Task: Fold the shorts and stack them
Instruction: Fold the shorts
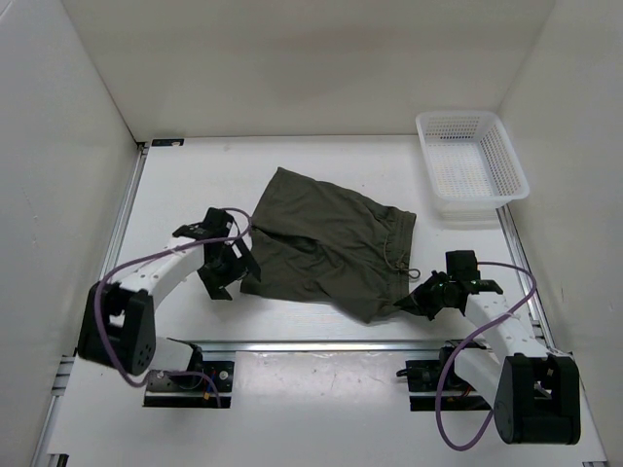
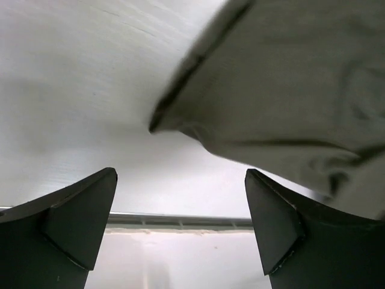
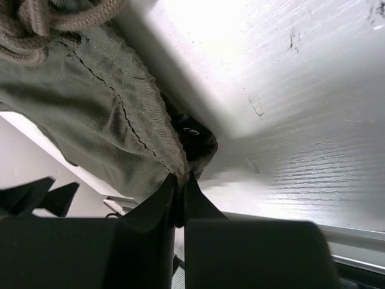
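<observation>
We are pinching the waist corner of the dark olive-green soft fabric shorts (image 1: 326,253) in our right claw (image 3: 179,180), probably for folding. Our left claw (image 2: 180,174) is gaping empty, with the hem just ahead.

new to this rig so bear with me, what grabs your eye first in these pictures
The dark olive shorts lie rumpled and unfolded in the middle of the white table. The right gripper is pinched shut on their near right edge by the drawstring, while the left gripper sits open at their left edge, holding nothing. A white mesh basket stands empty at the far right corner.
</observation>
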`<state>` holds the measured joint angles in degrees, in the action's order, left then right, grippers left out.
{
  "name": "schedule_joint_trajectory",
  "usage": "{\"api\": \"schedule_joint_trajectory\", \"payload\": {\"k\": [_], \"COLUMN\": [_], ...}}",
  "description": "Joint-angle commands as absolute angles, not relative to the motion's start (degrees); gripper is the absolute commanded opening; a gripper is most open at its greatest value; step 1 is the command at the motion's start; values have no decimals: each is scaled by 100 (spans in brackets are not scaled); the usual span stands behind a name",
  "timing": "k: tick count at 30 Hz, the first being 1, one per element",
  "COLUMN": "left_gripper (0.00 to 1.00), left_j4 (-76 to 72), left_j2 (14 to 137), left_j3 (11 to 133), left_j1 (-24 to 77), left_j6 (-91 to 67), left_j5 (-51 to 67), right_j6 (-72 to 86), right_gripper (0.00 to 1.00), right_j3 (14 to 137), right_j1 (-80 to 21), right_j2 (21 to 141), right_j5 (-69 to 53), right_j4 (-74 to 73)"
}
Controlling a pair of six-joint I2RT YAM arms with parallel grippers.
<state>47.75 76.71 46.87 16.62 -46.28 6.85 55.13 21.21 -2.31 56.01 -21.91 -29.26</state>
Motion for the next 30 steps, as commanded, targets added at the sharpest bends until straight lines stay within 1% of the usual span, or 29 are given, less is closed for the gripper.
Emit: {"api": "schedule_joint_trajectory", "payload": {"k": [1,4,5,8,9,10,11,12,13,20,25,30], "left_gripper": [100,100,95,86,76,68,58,43,11,10,10,10], "left_j4": [4589,4526,4465,4228,4167,4166,4166,4166,4166,4640,5342,5800], "left_j2": [8199,8735,8832,9079,9210,9281,9333,9386,9387,8368,7867,7147], "left_j3": [4781,4860,4930,4931,5009,5071,5193,5255,5317,5923,6748,6769], "left_j1": [1696,1696,1696,1696,1696,1696,1696,1696,1696,1099,686,545], "left_j6": [-4448,-4395,-4342,-4342,-4342,-4342,-4342,-4342,-4342,-4167,-3973,-3973], "left_j5": [669,466,466,527,527,458,457,396,396,290,237,185], "right_j6": [5388,5283,5282,5229,5229,5229,5229,5177,5177,4791,4457,4070], "right_gripper": [0,0,0,0,0,0,0,0,0,0,0,0], "right_j3": [2312,2364,2425,2426,2426,2426,2426,2478,2479,3137,4189,4535], "right_j1": [-211,-211,-211,-211,-211,-211,-211,-211,-211,-211,-211,-211], "right_j2": [5625,5625,5625,5520,5520,5520,5520,5520,5520,5572,5923,5854], "right_j5": [-2109,-2040,-2039,-1917,-1916,-1916,-1864,-1863,-1863,-1443,-1170,-1047], "right_j4": [-2795,-2848,-2917,-3058,-3059,-3059,-3059,-3059,-3059,-3340,-3655,-4007]}}
